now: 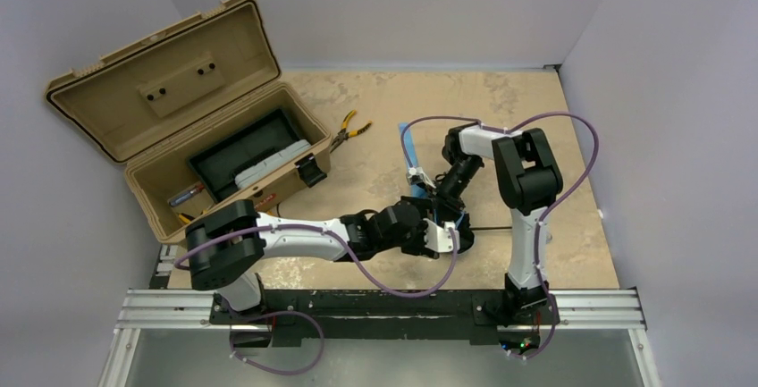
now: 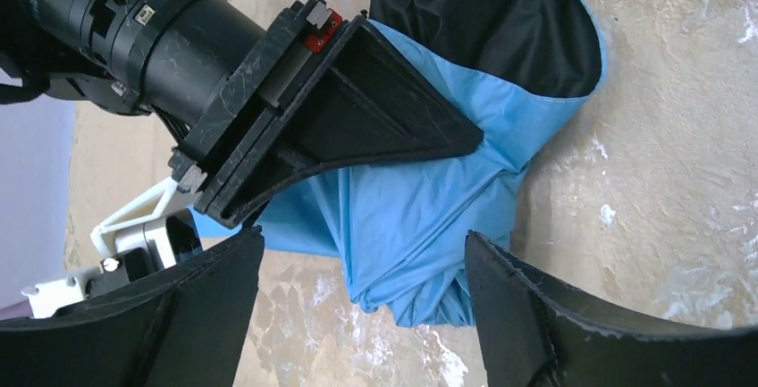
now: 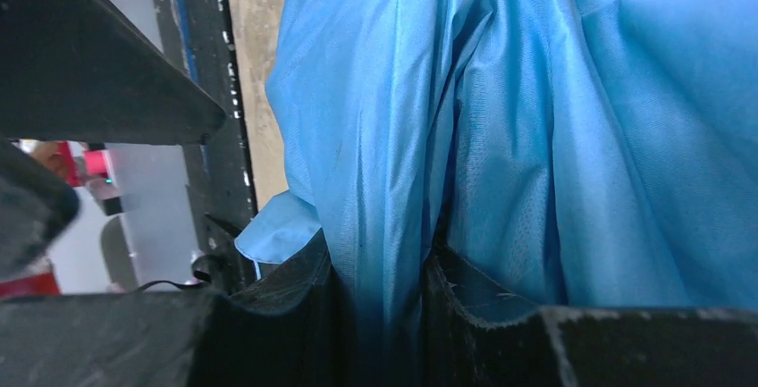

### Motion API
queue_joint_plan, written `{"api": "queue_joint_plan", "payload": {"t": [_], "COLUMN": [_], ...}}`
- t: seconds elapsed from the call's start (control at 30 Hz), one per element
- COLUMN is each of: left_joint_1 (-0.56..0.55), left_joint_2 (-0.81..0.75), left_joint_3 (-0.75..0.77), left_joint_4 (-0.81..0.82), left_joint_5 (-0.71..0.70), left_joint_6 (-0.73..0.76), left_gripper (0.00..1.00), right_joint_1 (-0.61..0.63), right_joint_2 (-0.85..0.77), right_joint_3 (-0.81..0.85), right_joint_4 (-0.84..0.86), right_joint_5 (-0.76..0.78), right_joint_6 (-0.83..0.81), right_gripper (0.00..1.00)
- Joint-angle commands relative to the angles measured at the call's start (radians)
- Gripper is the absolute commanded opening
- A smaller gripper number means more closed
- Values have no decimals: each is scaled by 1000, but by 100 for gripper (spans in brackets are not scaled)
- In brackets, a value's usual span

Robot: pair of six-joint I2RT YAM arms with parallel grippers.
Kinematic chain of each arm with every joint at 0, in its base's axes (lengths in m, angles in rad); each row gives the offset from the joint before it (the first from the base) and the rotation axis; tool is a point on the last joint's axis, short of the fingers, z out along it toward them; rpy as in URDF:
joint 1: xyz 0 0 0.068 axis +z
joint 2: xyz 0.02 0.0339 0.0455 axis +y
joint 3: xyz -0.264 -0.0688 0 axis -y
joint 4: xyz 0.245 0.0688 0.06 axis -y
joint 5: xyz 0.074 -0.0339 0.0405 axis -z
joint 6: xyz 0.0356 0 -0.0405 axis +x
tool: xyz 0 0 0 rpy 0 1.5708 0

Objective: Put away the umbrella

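The umbrella [image 2: 420,226] is a crumpled sky-blue fabric bundle with a dark inner lining, lying on the table. My right gripper [image 3: 380,253] is shut on a fold of the blue fabric [image 3: 536,137]; its black fingers [image 2: 384,110] lie on top of the bundle in the left wrist view. My left gripper [image 2: 365,235] is open, its jaws standing either side of the bundle's lower end without touching it. From above, both grippers, left [image 1: 444,235] and right [image 1: 429,197], meet over the umbrella. Only a blue edge [image 1: 408,149] and the thin black shaft [image 1: 492,227] show.
An open tan toolbox [image 1: 232,195] stands at the back left, lid up, with a black tray and small items inside. Yellow-handled pliers [image 1: 350,128] lie just right of it. Purple cables loop around both arms.
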Motion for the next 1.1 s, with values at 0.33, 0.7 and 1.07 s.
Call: {"api": "queue_joint_plan", "payload": {"t": [0.33,0.7,1.07], "left_joint_1": [-4,21,48], "left_joint_2": [25,148,253], "left_joint_3": [12,69,101], "left_joint_4": [-9,19,-51], "left_joint_5": [173,55,70], "left_joint_6": [-83,-58,-136], "left_gripper": [79,81,66], "right_joint_1": [20,20,20], "right_joint_2": [63,42,19], "right_joint_3": [-38,-67,-77], "right_joint_4": [302,324,337], "right_joint_5": [229,232,197], "right_joint_6": [54,54,43], "right_gripper": [0,0,4]}}
